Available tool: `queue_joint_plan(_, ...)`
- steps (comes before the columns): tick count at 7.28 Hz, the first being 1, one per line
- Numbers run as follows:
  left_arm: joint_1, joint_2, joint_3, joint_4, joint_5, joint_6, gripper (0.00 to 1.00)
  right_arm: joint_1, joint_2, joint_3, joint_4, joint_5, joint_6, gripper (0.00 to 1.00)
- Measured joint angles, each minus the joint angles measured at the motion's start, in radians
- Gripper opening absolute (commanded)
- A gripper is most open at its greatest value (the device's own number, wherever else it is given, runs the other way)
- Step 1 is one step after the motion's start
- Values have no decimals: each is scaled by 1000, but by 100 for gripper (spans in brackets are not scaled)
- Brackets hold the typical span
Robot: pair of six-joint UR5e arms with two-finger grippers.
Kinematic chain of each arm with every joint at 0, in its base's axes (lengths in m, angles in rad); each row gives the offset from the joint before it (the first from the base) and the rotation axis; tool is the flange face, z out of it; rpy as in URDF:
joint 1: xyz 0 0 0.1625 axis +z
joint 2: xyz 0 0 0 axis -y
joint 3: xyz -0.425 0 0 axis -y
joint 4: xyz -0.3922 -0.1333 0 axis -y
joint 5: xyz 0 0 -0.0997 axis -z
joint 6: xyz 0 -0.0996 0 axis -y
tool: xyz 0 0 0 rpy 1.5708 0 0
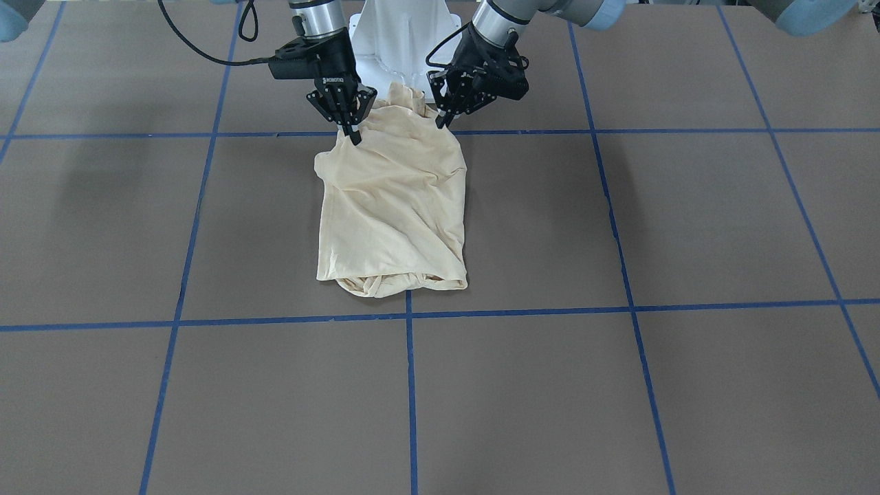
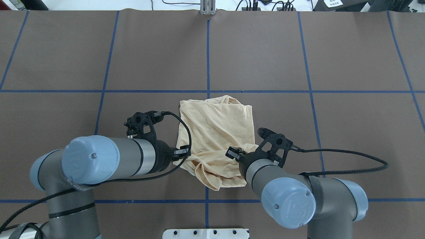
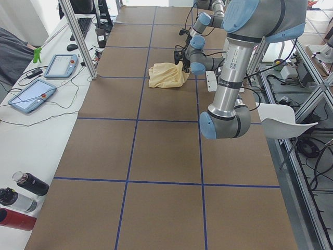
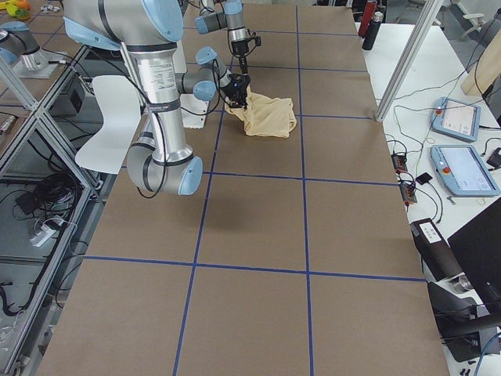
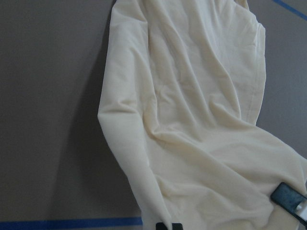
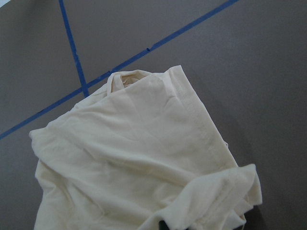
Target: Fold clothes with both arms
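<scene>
1. Both pinch points sit on the near, robot-side edge of the pale cream thin cloth shirt (image 1: 395, 206). The shirt lies as a rumpled, roughly rectangular bundle in the middle of the brown paper-covered table (image 1: 619, 385), close to the white robot base (image 1: 402, 41).
2. The black two-finger left gripper (image 1: 442, 120) has its jaws drawn together on the corner at the robot's left. The black two-finger right gripper (image 1: 353, 134) is likewise pinched tight on the corner at the robot's right. The cloth rises well off the table to each.
3. The step in hand looks like carrying this near edge over to the far edge, to halve the bundle.
4. Keep both corners even and well clear of the lower layers, so the thin fabric does not drag the whole bundle along.
5. Hold the corners well apart so the edge is taut and does not sag in the middle.
6. Lay the edge square on the far hem before letting go, because the loose folds at that end may bunch.
</scene>
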Motion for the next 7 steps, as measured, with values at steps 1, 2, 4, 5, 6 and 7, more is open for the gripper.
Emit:
queue_joint_plan(1, -39, -10, 11, 1, -2, 27, 0, 34, 27, -29, 0, 6, -17, 0)
queue_joint_plan(2, -70, -21, 27, 1, -2, 39, 0, 62, 48, -47, 0, 11, -34, 0)
queue_joint_plan(4, -115, -62, 95, 2, 0, 67, 0, 122, 84, -83, 1, 36, -78, 0)
queue_joint_plan(5, -132, -84, 135, 1, 2, 80, 0, 151, 109, -112, 2, 51, -96, 0)
queue_joint_plan(6, -145, -104, 173, 0, 4, 93, 0, 177, 134, -145, 4, 60, -111, 0)
queue_joint_plan(7, -154, -117, 207, -1, 5, 111, 0, 199, 159, -182, 5, 65, -126, 0)
